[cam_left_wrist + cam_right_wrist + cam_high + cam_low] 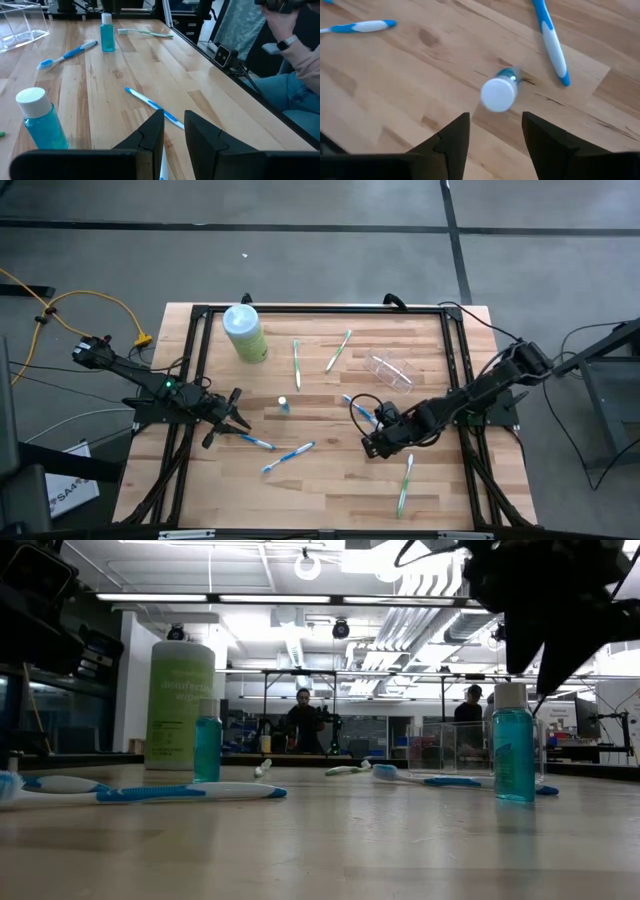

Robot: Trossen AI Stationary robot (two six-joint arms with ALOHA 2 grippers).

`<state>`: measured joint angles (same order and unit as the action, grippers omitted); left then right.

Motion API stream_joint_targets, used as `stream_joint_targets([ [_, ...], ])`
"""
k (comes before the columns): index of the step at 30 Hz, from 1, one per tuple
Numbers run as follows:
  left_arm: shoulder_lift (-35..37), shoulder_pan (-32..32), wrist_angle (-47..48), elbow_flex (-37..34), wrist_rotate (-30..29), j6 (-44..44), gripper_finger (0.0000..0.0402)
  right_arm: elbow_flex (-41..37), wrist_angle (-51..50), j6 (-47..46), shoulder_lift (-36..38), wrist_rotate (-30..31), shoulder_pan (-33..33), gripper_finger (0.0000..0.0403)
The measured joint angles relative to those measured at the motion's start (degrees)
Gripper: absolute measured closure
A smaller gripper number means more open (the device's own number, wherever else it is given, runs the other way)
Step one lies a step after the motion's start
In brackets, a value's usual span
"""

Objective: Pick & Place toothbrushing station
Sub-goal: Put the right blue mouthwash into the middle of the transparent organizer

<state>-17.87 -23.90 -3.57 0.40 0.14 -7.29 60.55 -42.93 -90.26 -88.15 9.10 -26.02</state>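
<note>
Clear holder (392,369): lies on the bench (330,490), on the right half toward the far edge; long axis slanted across the boards; nothing touches it.
Direction from right claw (374,446): holder sits beyond the claw, toward the far edge and slightly to the right, near but apart, with a blue toothbrush (362,409) between them.
Nearer arm: the right; the left claw (236,412) hangs over the left half, well apart from the holder.
Right claw state: fingers part open, grasping nothing; a small blue bottle (501,91) with a white cap stands free just beyond the fingertips.
Left claw state: fingers close together with a narrow gap; a blue-and-white toothbrush (155,105) lies at the tips; a grip on it cannot be confirmed.
Judged next need: the right claw must travel out to the holder.
</note>
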Motion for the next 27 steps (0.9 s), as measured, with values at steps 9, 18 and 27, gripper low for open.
stream_joint_targets([
  [9, 0.0, -0.01, -0.1, 0.0, 0.0, 0.0, 0.033, 0.02, 0.23, 0.44, -0.29, -0.16, 2.3, 0.0229],
  [18, -0.01, -0.01, -0.15, 0.0, 0.0, 0.0, 0.033, 0.02, 1.25, 0.77, -2.87, -2.22, 3.35, 0.0229],
  [27, -0.02, -0.02, -0.29, 0.0, 0.0, 0.0, 0.033, 0.02, 2.96, 1.6, -4.23, -3.3, 4.46, 0.0235],
])
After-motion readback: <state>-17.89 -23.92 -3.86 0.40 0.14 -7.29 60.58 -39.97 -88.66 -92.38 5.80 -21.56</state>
